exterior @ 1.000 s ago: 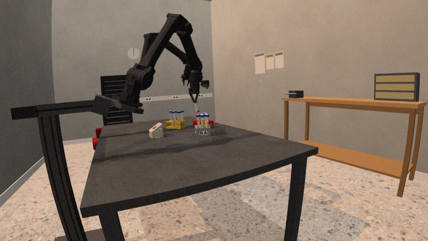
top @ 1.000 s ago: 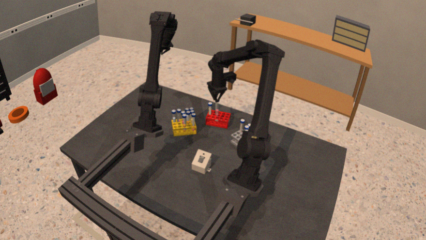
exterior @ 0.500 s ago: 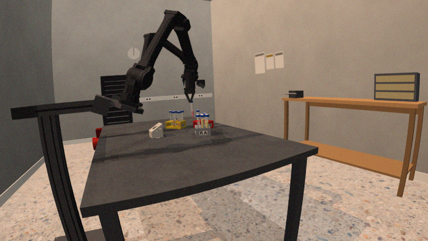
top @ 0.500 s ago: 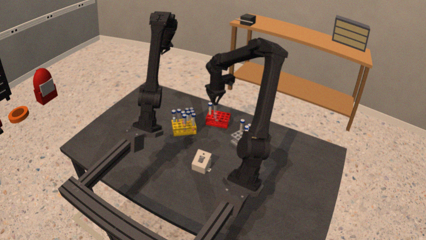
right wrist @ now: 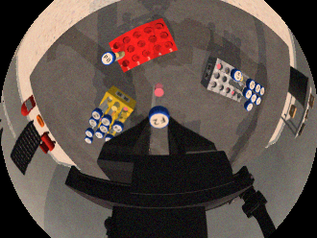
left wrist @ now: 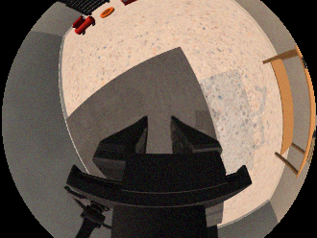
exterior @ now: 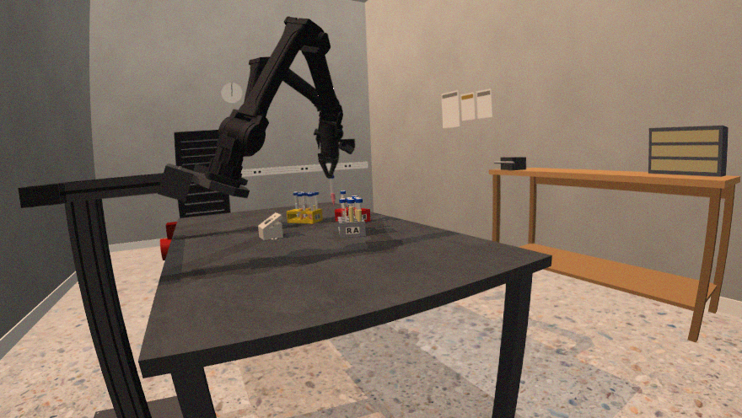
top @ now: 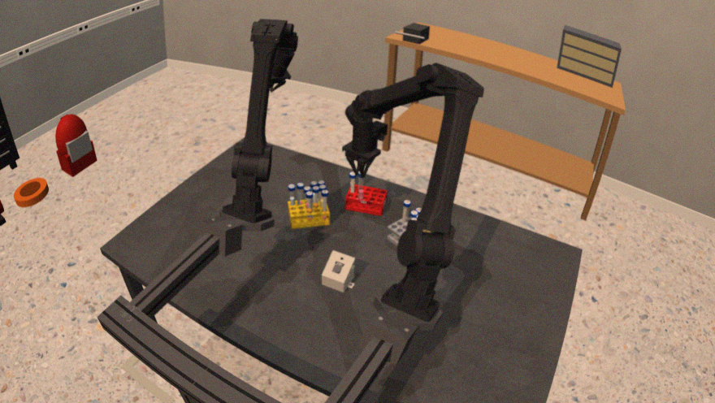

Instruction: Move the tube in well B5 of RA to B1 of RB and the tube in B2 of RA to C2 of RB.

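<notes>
Your right jaws [top: 361,172] [exterior: 328,175] are clamped on a blue-capped tube [exterior: 331,190] [right wrist: 158,117], which hangs upright, with pink contents at its lower end. You have it above the tabletop [top: 310,290] [exterior: 332,280] [left wrist: 144,91] [right wrist: 182,62]; from the right wrist it shows between the yellow rack [top: 307,221] [exterior: 304,219] [right wrist: 126,98] and the grey rack [top: 395,235] [exterior: 340,229] [right wrist: 209,72], near the red rack [top: 366,205] [exterior: 367,214] [right wrist: 149,48]. You cannot tell which well this tube belongs to.

In the red rack, one capped tube [top: 352,183] [right wrist: 109,59] stands at an end. Both the yellow and grey racks sit level and hold several blue-capped tubes; their well labels are too small for you to read.

Your left jaws stand partly apart with nothing between them, well away from the racks. On the arms' side of the racks you have the pale button box [top: 341,272] [exterior: 271,228].

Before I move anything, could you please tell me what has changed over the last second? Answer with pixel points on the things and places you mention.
The right gripper [top: 361,173] [exterior: 329,175] [right wrist: 158,120] has moved leftward in both room views, carrying its held tube [top: 361,194] [exterior: 333,195] [right wrist: 158,117]. The left gripper [top: 274,88] [left wrist: 159,118], yellow rack [top: 309,221] [exterior: 297,219] [right wrist: 115,91] and red rack [top: 364,207] [exterior: 367,217] [right wrist: 139,62] stayed put.
</notes>
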You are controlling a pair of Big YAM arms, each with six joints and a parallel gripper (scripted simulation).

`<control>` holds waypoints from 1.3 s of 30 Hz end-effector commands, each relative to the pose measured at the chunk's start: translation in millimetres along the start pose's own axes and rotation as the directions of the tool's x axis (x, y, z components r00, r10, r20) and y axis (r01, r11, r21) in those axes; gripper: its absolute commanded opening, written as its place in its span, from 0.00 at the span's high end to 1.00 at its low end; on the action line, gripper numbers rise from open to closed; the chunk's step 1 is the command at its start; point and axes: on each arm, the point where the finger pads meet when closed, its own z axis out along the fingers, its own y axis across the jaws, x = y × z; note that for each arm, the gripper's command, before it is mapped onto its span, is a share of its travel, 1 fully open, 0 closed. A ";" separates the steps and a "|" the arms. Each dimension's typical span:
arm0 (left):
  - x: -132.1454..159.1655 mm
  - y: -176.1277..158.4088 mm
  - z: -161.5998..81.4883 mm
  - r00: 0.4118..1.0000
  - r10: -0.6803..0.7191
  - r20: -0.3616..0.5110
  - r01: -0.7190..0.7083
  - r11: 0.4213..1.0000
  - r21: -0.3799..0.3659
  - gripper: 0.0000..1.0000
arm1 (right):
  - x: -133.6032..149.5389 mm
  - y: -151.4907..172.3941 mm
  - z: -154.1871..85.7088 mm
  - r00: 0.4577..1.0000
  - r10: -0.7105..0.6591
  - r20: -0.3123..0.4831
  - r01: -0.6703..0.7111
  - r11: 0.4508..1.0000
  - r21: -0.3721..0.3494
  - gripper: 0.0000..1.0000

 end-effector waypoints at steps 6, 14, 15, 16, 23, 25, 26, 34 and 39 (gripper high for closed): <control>-14.9 -5.1 -12.6 0.999 -0.013 0.030 0.013 1.000 0.022 0.70 | 28.5 21.0 6.2 0.995 -0.101 0.003 0.101 0.995 -0.007 1.00; -14.9 -5.1 -12.6 0.999 -0.013 0.030 0.013 1.000 0.022 0.70 | 48.5 36.2 0.8 0.997 -0.082 0.010 0.083 0.996 -0.015 1.00; -14.9 -5.1 -12.6 0.999 -0.013 0.030 0.013 1.000 0.022 0.70 | 48.5 36.2 0.8 0.997 -0.082 0.010 0.083 0.996 -0.015 1.00; -14.9 -5.1 -12.6 0.999 -0.013 0.030 0.013 1.000 0.022 0.70 | 48.5 36.2 0.8 0.997 -0.082 0.010 0.083 0.996 -0.015 1.00; -14.9 -5.1 -12.6 0.999 -0.013 0.030 0.013 1.000 0.022 0.70 | 69.4 49.7 4.5 0.996 -0.084 0.007 0.084 0.996 -0.012 1.00; -14.9 -5.1 -12.6 0.999 -0.013 0.030 0.013 1.000 0.022 0.70 | 73.0 55.7 2.5 0.997 -0.082 0.010 0.082 0.996 -0.018 1.00; -14.9 -5.1 -12.6 0.999 -0.013 0.030 0.013 1.000 0.022 0.70 | 74.3 59.2 1.0 0.997 -0.080 0.013 0.080 0.997 -0.021 1.00; -14.9 -5.1 -12.6 0.999 -0.013 0.030 0.013 1.000 0.022 0.70 | 78.6 78.3 -22.0 0.997 -0.065 0.032 0.067 0.996 -0.054 1.00; -14.9 -5.1 -12.6 0.999 -0.013 0.030 0.013 1.000 0.022 0.70 | 99.6 85.1 -10.0 0.997 -0.078 0.015 0.078 0.997 -0.028 1.00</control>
